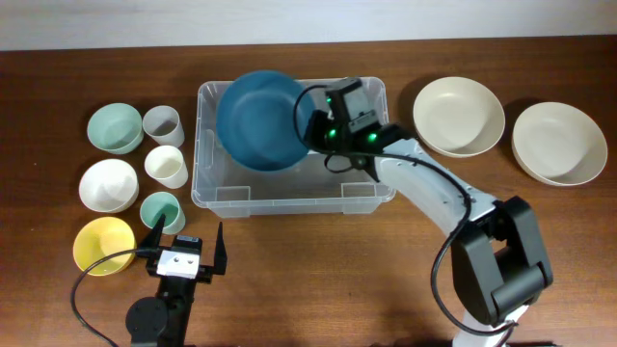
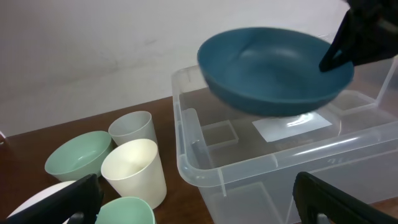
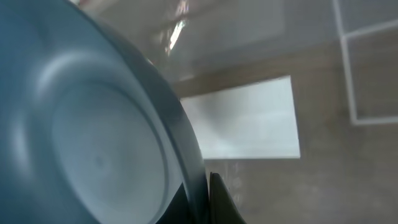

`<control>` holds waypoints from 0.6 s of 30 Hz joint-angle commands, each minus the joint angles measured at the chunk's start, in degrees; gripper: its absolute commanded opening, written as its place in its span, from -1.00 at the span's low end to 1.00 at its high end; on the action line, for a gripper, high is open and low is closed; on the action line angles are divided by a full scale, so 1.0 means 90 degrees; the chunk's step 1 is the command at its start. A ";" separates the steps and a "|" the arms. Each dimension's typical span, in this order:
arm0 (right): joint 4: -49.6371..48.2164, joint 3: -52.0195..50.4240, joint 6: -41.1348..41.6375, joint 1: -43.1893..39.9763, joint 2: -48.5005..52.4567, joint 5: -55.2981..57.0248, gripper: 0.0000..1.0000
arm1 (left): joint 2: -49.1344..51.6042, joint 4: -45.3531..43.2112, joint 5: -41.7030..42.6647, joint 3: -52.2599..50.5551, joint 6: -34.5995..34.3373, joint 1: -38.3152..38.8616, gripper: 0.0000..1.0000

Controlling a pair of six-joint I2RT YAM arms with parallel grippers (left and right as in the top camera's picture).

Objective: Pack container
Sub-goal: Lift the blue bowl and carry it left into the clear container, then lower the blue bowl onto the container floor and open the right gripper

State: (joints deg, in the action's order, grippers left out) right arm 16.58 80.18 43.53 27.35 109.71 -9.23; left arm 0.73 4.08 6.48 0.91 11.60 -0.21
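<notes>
The left gripper [image 1: 187, 243] is at the near edge of the bench [image 1: 318, 280], with its 2 fingers spread wide and nothing between them. Just beside it are a yellow bowl [image 1: 103, 244] and a teal cup [image 1: 161, 210]. Behind these stand a white bowl [image 1: 108, 184] and a cream cup [image 1: 166, 166], then a green bowl [image 1: 115, 127] and a grey cup [image 1: 163, 124]. The container [image 1: 289, 204] stands in the middle of the bench, right of the cups, and a white label [image 2: 292, 126] shows on its base. Over it the right gripper [image 1: 310, 125] is closed on the rim of a blue bowl [image 1: 260, 120], which hangs tilted above the container's left half. 2 cream bowls [image 1: 459, 116] [image 1: 559, 143] lie to the right.
</notes>
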 commanded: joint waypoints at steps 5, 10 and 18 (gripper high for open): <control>0.0449 0.0163 0.0053 0.0294 0.0085 0.0578 -0.92 | -0.0044 0.0002 0.0022 -0.0039 0.0102 -0.0036 0.99; 0.0469 0.0163 0.0219 0.0294 0.0277 0.0529 -0.92 | -0.0044 0.0000 0.0022 -0.0039 0.0102 -0.0036 0.99; 0.0498 0.0163 0.0221 0.0294 0.0503 0.0418 -0.92 | -0.0044 0.0002 0.0022 -0.0039 0.0102 -0.0036 0.99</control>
State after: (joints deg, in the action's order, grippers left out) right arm 21.43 80.27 44.88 29.89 113.75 -5.39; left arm 0.73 4.08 6.48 0.91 11.60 -0.21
